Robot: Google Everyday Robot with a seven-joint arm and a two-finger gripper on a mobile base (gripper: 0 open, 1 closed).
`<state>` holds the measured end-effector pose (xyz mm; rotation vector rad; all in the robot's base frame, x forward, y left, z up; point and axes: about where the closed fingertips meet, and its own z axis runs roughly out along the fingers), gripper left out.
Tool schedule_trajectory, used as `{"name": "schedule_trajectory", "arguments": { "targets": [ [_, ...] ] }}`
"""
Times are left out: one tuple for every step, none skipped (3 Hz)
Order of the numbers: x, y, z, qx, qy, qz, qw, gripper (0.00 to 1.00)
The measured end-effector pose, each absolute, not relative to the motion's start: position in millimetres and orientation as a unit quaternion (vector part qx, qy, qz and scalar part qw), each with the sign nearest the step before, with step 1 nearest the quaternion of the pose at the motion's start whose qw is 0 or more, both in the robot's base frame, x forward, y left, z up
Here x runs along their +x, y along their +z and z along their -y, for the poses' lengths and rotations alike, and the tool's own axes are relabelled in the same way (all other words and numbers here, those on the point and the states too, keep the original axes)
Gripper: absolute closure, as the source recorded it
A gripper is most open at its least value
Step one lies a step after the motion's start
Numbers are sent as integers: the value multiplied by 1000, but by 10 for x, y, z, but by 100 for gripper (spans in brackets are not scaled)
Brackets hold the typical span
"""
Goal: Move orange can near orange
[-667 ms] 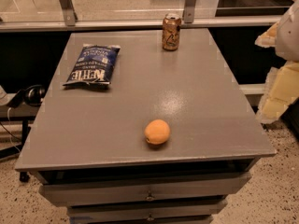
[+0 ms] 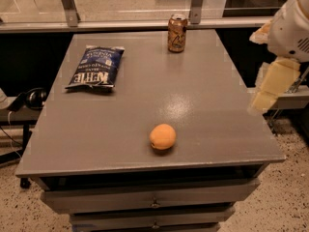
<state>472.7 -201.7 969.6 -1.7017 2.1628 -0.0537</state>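
The orange can (image 2: 177,33) stands upright at the far edge of the grey table (image 2: 207,129), coppery with pale script and a silver top. The orange (image 2: 162,137) lies near the table's front edge, a little right of centre, far from the can. My gripper (image 2: 268,90) shows as a pale yellow part hanging below the white arm (image 2: 292,30) at the right edge of the view, beside the table's right side. It is well away from both the can and the orange and holds nothing that I can see.
A blue chip bag (image 2: 96,67) lies flat on the table's far left. Metal posts and a rail (image 2: 120,24) run behind the table. Drawers (image 2: 154,202) sit below the front edge. Headphones (image 2: 34,98) rest on the left.
The arm and gripper have moved a little left and up, closer to the table's right edge. The can, orange and bag have not moved.
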Motion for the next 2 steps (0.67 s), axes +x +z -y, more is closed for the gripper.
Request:
{"name": "schedule_trajectory", "arguments": {
  "targets": [
    [5335,9635,1882,-592,3,-765,254,0],
    [5923,9623,1842,-559,25,-762,326,0]
  ]
}}
